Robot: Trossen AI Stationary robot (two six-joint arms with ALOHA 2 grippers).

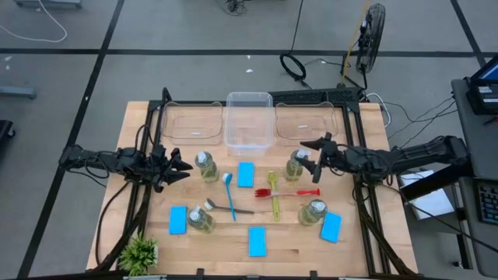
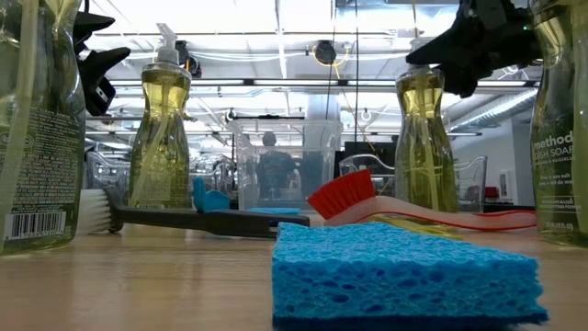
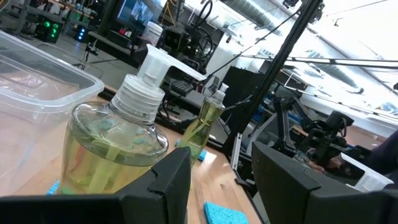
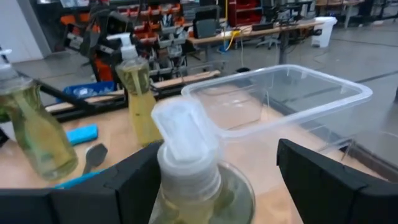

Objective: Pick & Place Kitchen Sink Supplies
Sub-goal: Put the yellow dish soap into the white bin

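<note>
The right gripper [image 1: 310, 159] hangs with its fingers spread on either side of a soap bottle [image 1: 296, 165] at the right middle of the tabletop [image 1: 366, 233]. Its wrist view shows the white pump top [image 4: 183, 140] sitting between the two dark fingers, which do not yet press on it. The left gripper [image 1: 180, 166] is also spread, just beside a second soap bottle [image 1: 205, 166] on the left; from its wrist view that bottle [image 3: 118, 146] stands ahead of the fingers, not between them.

Both arms appear to be at the reaching step. The right one looks ready to close on its bottle; the left likely needs to move forward first.

Three clear bins [image 1: 249, 120] wait along the far edge. Two more bottles, four blue sponges [image 1: 246, 174] and several long brushes [image 1: 230, 198] lie untouched across the middle and near side, with a small plant [image 1: 140, 253] at the near left corner.

The overhead view gives the whole layout. The tabletop-level view instead shows a sponge [image 2: 404, 271] close up, with a red brush [image 2: 367, 204] and a dark-handled brush behind it.
</note>
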